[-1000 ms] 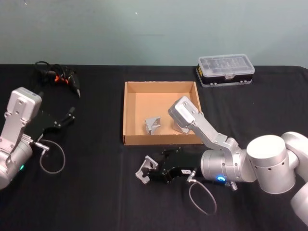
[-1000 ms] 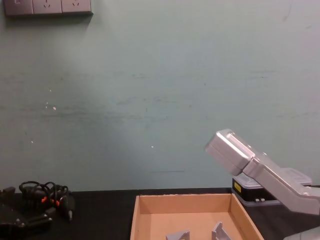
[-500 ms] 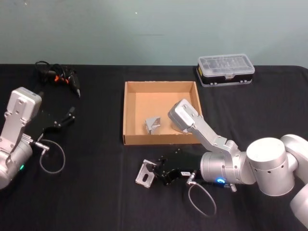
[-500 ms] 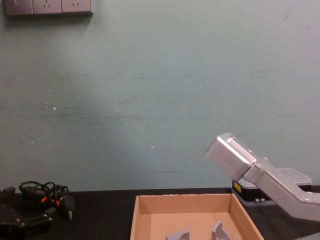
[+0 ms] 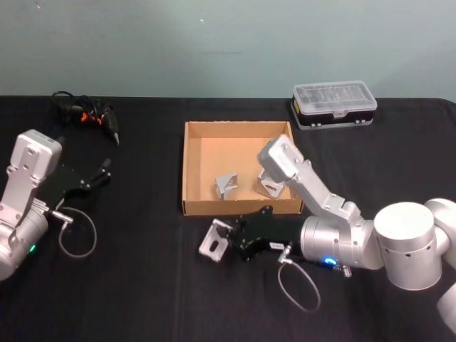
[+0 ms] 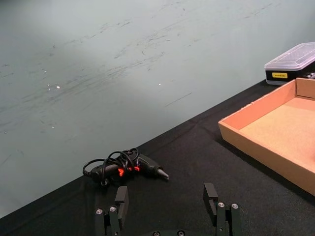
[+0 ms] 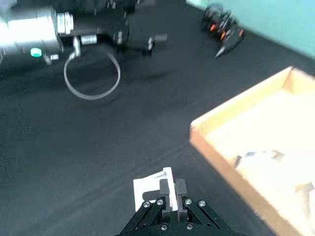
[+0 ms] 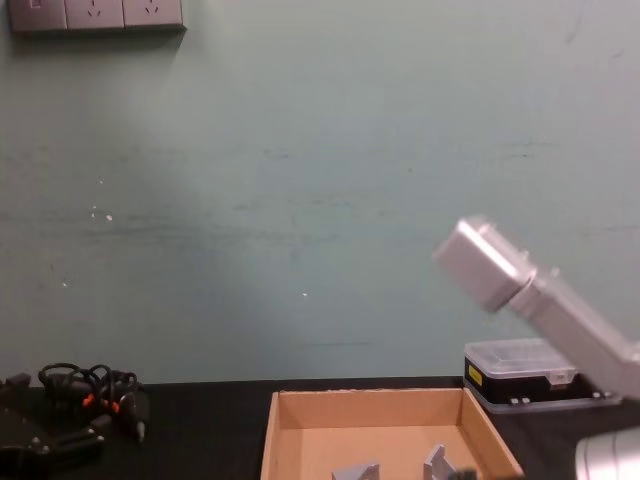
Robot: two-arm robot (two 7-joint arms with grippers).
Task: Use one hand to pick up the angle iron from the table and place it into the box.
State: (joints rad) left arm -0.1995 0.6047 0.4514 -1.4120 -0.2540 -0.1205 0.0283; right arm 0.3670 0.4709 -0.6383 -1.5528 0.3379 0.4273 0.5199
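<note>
Jaws of the right gripper (image 5: 229, 240) were clamped on the angle iron (image 5: 213, 241), apparently to carry it into the box (image 5: 191, 167).

three angle irons (image 5: 214, 241), one box (image 5: 191, 175), one plastic case (image 5: 333, 104)

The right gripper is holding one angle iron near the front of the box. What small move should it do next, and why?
Probably carry it farther from the robot, over the front wall of the box. The right gripper is shut on the angle iron, which is outside the box, just before that wall. Two other brackets lie inside. The left gripper rests open, far off.
</note>
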